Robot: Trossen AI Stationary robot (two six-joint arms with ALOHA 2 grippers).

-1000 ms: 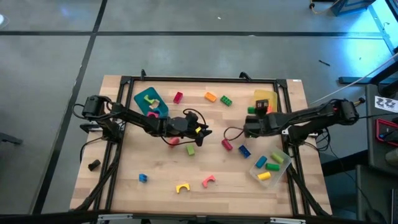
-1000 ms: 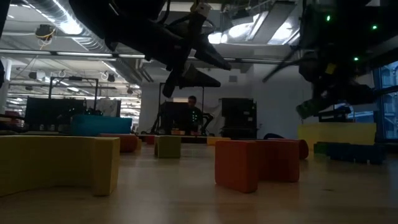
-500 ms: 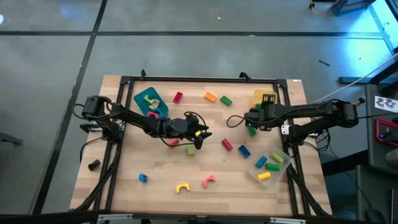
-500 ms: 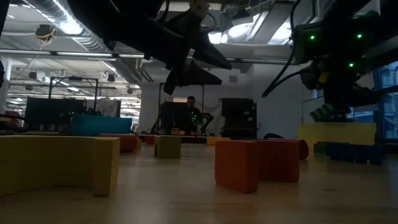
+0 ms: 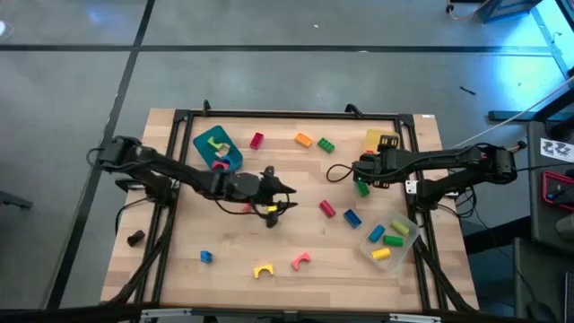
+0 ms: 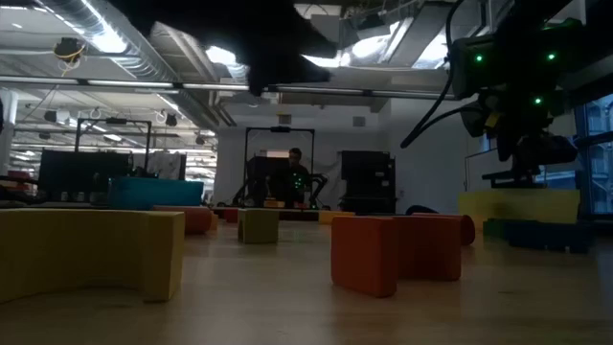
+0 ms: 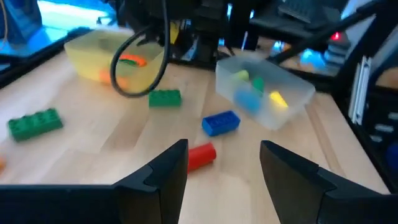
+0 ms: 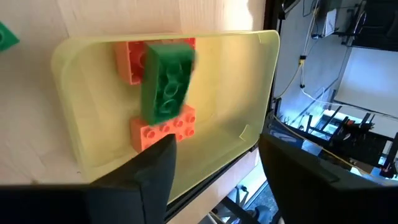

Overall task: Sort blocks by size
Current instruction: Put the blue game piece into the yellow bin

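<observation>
Left gripper (image 7: 221,165): my fingers stand apart with nothing between them; I hold this gripper over the middle of the table (image 5: 233,247).
Ahead of left gripper: a red cylinder (image 7: 200,155) lies just past my fingertips; a blue brick (image 7: 221,122) sits just beyond it, and a green brick (image 7: 165,98) farther on.
Clear tray (image 7: 264,90): beyond the blue brick, holding yellow, green and blue blocks.
Long green brick (image 7: 34,122): off to one side of my left fingers, well apart from the red cylinder.
Right gripper (image 8: 214,168): my fingers are spread and grasp nothing; I hold this gripper directly above the yellow tray (image 8: 74,149).
Yellow tray contents: a green studded brick (image 8: 166,84) lies tilted across two orange bricks (image 8: 163,129), straight ahead of my right fingers.
Right gripper, high view: my right gripper (image 5: 369,168) is beside the yellow tray at the table's right edge, with a green block (image 5: 362,187) just beside it.
Loose blocks: a yellow arch (image 5: 262,270), a pink arch (image 5: 300,261) and a small blue block (image 5: 205,257) lie well apart from both my grippers, near the table's front edge.
Teal tray (image 5: 215,145): behind my left arm, holding a few blocks.
Writing: no brand, label or lettering is legible on any block or tray.
</observation>
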